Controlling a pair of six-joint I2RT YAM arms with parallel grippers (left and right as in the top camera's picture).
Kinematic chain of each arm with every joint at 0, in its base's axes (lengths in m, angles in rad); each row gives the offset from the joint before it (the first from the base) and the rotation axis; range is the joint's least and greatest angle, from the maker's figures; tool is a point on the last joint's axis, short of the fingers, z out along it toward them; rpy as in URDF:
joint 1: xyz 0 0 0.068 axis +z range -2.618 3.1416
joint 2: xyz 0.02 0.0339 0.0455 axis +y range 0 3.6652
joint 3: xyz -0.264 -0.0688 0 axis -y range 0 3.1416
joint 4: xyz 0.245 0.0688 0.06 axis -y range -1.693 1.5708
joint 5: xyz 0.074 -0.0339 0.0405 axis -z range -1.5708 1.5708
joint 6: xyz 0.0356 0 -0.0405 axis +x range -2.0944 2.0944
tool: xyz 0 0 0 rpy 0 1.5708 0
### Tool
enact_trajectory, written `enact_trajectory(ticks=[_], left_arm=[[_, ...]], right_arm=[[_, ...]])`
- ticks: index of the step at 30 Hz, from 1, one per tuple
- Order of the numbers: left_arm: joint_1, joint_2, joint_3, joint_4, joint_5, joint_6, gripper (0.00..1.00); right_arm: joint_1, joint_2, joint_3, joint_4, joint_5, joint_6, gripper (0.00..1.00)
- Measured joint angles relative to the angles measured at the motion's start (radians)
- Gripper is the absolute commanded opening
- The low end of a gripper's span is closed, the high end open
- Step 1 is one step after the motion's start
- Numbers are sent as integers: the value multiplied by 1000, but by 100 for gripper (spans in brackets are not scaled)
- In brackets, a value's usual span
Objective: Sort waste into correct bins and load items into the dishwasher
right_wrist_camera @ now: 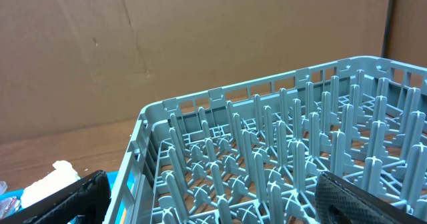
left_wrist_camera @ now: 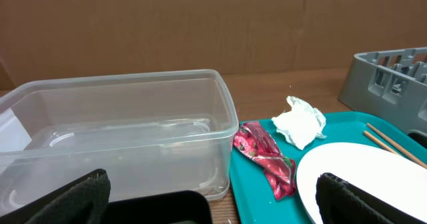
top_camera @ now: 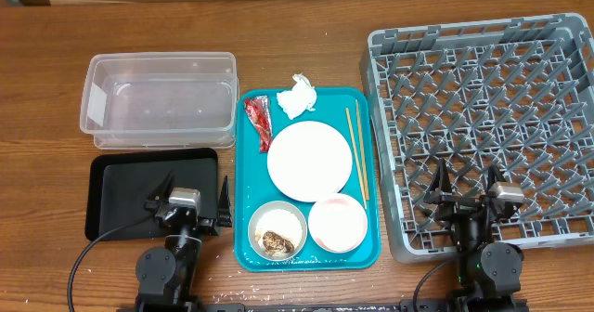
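On the teal tray (top_camera: 244,187) lie a white napkin (top_camera: 297,96), a red wrapper (top_camera: 258,122), a round plate (top_camera: 309,161), two chopsticks (top_camera: 357,154), a white bowl (top_camera: 277,230) holding rice and a brown lump, and a pink bowl (top_camera: 338,223). The clear tub (top_camera: 158,58) and black tray (top_camera: 130,187) sit to the left, the grey dish rack (top_camera: 373,66) to the right. My left gripper (top_camera: 193,193) is open and empty over the black tray's right end. My right gripper (top_camera: 466,184) is open and empty over the rack's front half. No cup is in view.
In the left wrist view the tub (left_wrist_camera: 120,137), wrapper (left_wrist_camera: 267,157), napkin (left_wrist_camera: 300,123) and plate (left_wrist_camera: 360,177) lie ahead of the fingers. The right wrist view shows the rack's pegs (right_wrist_camera: 280,157). Brown cardboard walls stand behind the wooden table.
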Motion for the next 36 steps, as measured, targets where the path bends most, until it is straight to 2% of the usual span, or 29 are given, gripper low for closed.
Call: enact_trajectory(ticks=[17, 20, 25, 31, 34, 36], left_arm=[[0, 0, 0, 4, -5, 2, 100], [0, 0, 0, 24, -18, 1, 100], [0, 0, 0, 20, 118, -109, 100], [0, 0, 10, 125, 279, -253, 100], [0, 14, 87, 65, 316, -277, 100], [0, 63, 212, -31, 335, -283, 100]], right_arm=[[0, 0, 0, 1, 0, 1, 100], [0, 0, 0, -2, -47, 37, 100], [0, 0, 0, -3, -238, 179, 100], [0, 1, 11, 10, -422, 299, 100], [0, 24, 103, -71, -465, 322, 99], [0, 66, 219, -137, -480, 327, 100]])
